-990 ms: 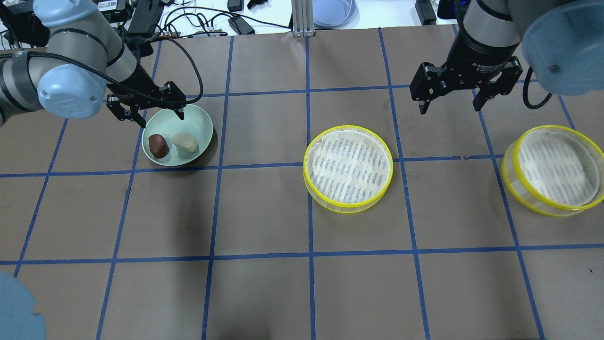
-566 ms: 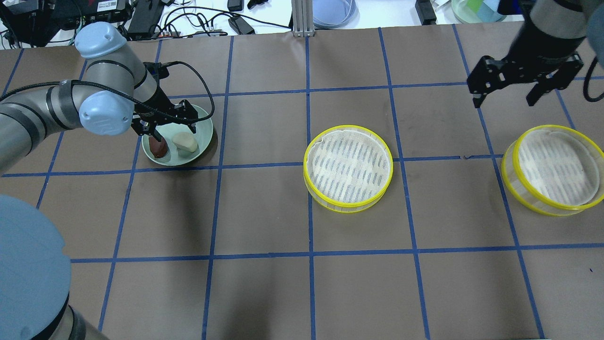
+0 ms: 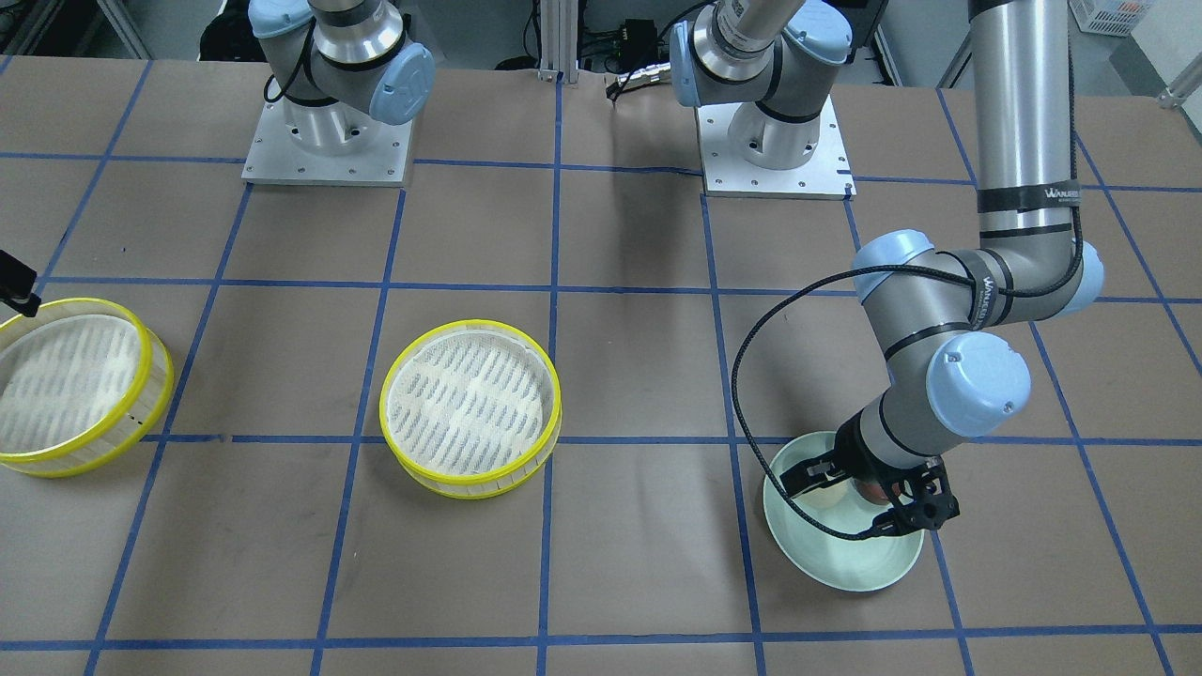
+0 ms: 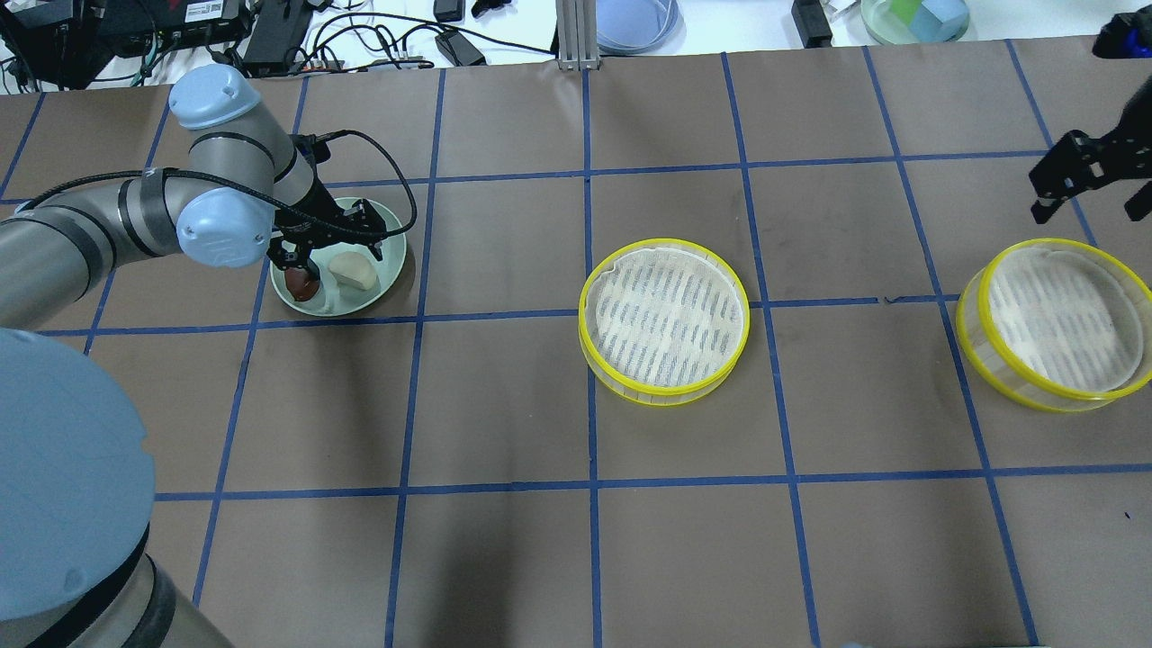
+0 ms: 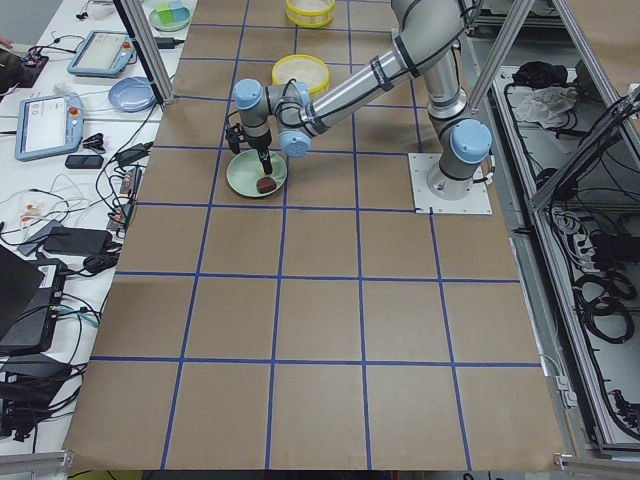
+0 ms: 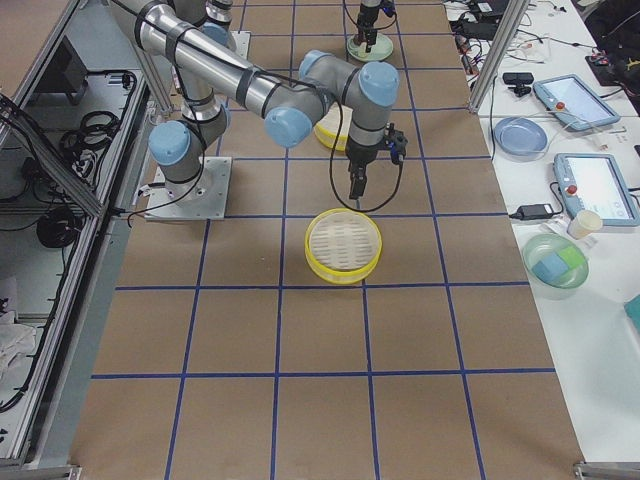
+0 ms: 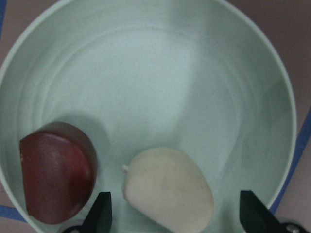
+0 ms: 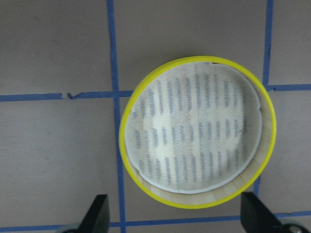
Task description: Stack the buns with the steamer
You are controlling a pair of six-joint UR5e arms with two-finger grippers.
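L pincer (image 7: 175,216): spread wide, grasping nothing; down inside pale green round plate (image 7: 160,73), fingers either side of cream-white half-moon bun (image 7: 167,189).
L inner finger: in the gap btwn cream bun & dark reddish-brown half-moon bun (image 7: 56,177), just beside the cream one; contact can't be told.
L outer finger: clear of cream bun, near plate wall.
Cream bun: lying on plate floor, toward the wrist cam's lower edge, btwn the two finger tips.
Dark bun: same plate, close beside cream bun w/ a narrow gap, up against plate wall, outside the pincer's span.
Plate: flat on brown paper-covered table w/ blue tape grid (image 4: 504,405), on robot's L side, well apart from both tiers.
R pincer (image 4: 1087,205): released, fingers wide, nothing held; hanging in air above far-R round steamer tier w/ bright yellow rim (image 4: 1057,324), no contact.
Far-R tier: flat on table over a tape crossing; white slatted base fully in view in R wrist cam, framed btwn the two finger tips.
Ctr tier: second yellow-rimmed round steamer tier (image 4: 664,315), mid-table, btwn plate & far-R tier, well apart from each; flat, slatted base up.
L arm: grey tube w/ pale blue joint caps, bent over plate; black cable (image 3: 751,376) looping from wrist down past plate rim.
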